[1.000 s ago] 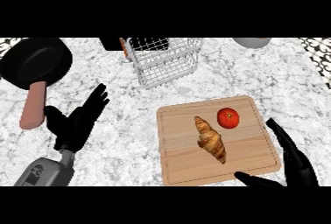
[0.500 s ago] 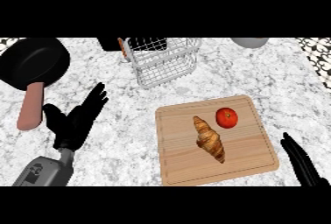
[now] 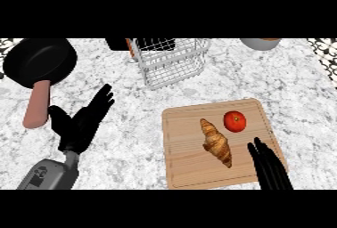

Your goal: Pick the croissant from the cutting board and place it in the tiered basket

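Black and round, the flat frying pan with its pink handle lay upper left. Below it the left hand rested open, fingers straight and spread. The white wire tiered basket stood upper centre, its thin rim liable to snag flaky pastry. Lower right, on the pale wooden cutting board, the golden-brown crescent croissant lay just beside the smooth red tomato, which a careless reach might have set rolling. The right hand, fingers straight and together, held nothing.

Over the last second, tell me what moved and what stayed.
The right hand moved left over the cutting board, fingers straight, beside the croissant, holding nothing. Left hand, croissant, tomato and basket stayed put.
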